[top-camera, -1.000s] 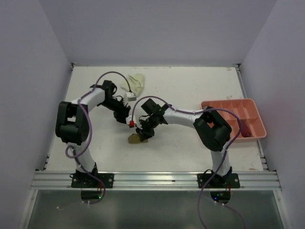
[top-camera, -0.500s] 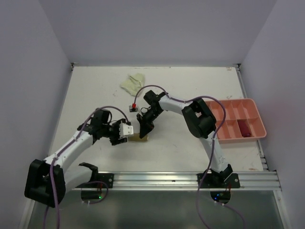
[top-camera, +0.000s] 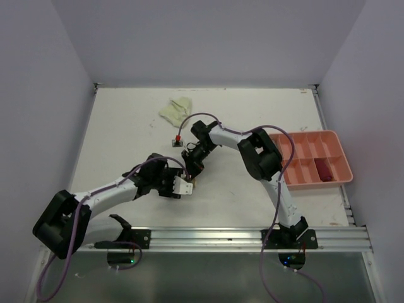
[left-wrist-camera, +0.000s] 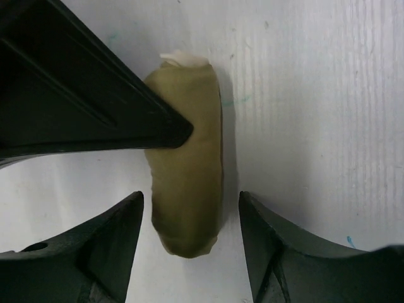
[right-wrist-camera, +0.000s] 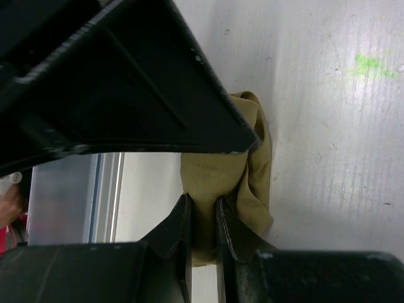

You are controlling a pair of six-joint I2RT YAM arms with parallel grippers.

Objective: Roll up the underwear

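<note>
The olive-tan underwear (left-wrist-camera: pixel 187 165) lies rolled into a short tube on the white table. My left gripper (left-wrist-camera: pixel 190 198) is open, its fingers (left-wrist-camera: pixel 113 249) on either side of the roll's near end without touching it. My right gripper (right-wrist-camera: pixel 202 228) is shut on a fold of the same olive-tan cloth (right-wrist-camera: pixel 249 177). In the top view both grippers, the left (top-camera: pixel 185 187) and the right (top-camera: pixel 191 169), meet at the table's middle and hide most of the roll. A pale yellow-green garment (top-camera: pixel 175 108) lies crumpled at the back. A dark red one (top-camera: pixel 324 170) sits in the tray.
The salmon-pink compartment tray (top-camera: pixel 297 140) stands at the right edge. The right gripper's own wrist camera, with a red plug (top-camera: pixel 178 141), sticks out just behind it. The right arm's body fills the upper left of the left wrist view (left-wrist-camera: pixel 69 95).
My left arm has moved down and back toward me, bringing its open gripper around the roll's end. My right gripper has stayed at the roll, shut on the cloth.
</note>
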